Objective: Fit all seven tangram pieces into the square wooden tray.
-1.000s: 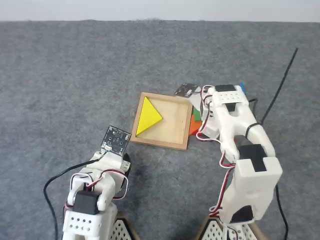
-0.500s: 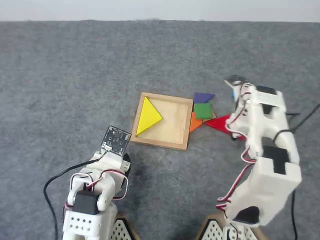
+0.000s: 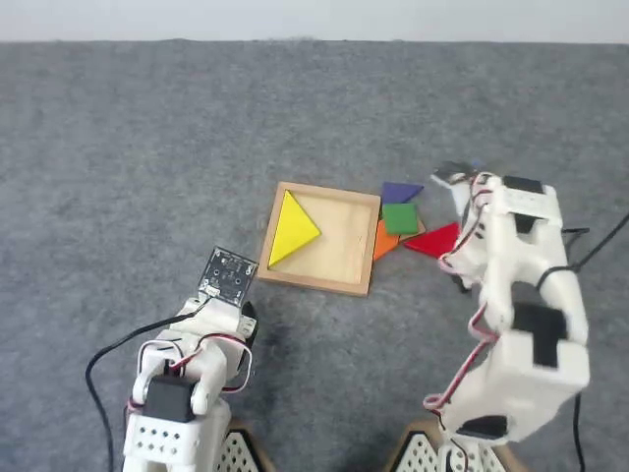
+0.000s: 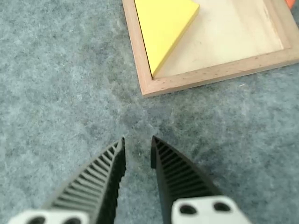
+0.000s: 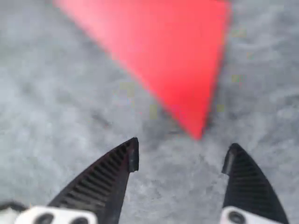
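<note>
The square wooden tray point(image 3: 346, 280) lies mid-table with a yellow triangle point(image 3: 292, 228) in its left half; the left wrist view shows the tray point(image 4: 210, 77) and the yellow triangle point(image 4: 163, 23) close up. Just right of the tray lie a purple piece point(image 3: 400, 191), a green square point(image 3: 399, 217), an orange piece point(image 3: 384, 239) and a red triangle point(image 3: 435, 240). My right arm point(image 3: 511, 246) stands over the red triangle's right end. My right gripper point(image 5: 182, 144) is open, low over the carpet, with a corner of the red triangle point(image 5: 163, 56) pointing between its fingers. My left gripper point(image 4: 138, 142) hangs narrowly open, holding nothing, short of the tray's near corner.
Grey carpet covers the whole table. A small circuit board point(image 3: 228, 273) rides on the left arm near the tray's front left corner. Cables trail from both arms. Bare carpet lies left of and behind the tray.
My right arm has swung right from above the tray's right edge, uncovering the purple, green, orange and red pieces, and now stands by the red triangle. The left arm has kept still.
</note>
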Available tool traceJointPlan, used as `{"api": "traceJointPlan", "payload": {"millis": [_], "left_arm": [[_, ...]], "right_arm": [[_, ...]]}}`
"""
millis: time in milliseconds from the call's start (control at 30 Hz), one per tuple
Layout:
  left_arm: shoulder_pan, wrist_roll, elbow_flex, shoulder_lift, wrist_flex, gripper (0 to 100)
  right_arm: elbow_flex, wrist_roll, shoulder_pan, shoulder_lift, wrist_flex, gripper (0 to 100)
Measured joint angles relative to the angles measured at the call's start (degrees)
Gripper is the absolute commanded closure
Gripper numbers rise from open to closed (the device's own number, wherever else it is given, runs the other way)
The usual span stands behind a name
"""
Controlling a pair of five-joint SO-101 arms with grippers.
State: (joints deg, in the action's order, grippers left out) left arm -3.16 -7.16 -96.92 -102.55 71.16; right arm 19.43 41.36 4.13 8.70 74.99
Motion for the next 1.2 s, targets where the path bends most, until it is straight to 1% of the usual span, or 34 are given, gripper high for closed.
{"api": "traceJointPlan", "payload": {"millis": [100,233,333,400,500,567,800,1067,1200], "left_arm": [[0.00,0.00,0.00,0.00,0.00,91],[0.00,0.00,0.00,0.00,0.00,91],[0.00,0.00,0.00,0.00,0.00,91],[0.00,0.00,0.00,0.00,0.00,91],[0.00,0.00,0.00,0.00,0.00,91],[0.00,0.00,0.00,0.00,0.00,91],[0.00,0.00,0.00,0.00,0.00,91],[0.00,0.00,0.00,0.00,0.00,91],[0.00,0.00,0.00,0.00,0.00,91]], "right_arm": [[0.26,6.33,-4.92,-4.13,1.05,68.2],[-0.79,10.99,-6.42,-3.96,1.23,68.1],[-3.96,15.65,-7.12,0.35,1.23,67.7],[-6.51,17.41,-7.47,4.57,1.23,64.8],[-10.64,18.20,-7.30,9.85,1.23,58.9],[-13.89,18.90,-7.21,13.01,1.23,57.3],[-21.89,19.96,-7.38,19.69,1.32,58.1],[-24.44,21.19,-6.86,23.91,1.85,58.6],[-25.14,21.36,-5.54,24.97,1.85,64.4]]}}
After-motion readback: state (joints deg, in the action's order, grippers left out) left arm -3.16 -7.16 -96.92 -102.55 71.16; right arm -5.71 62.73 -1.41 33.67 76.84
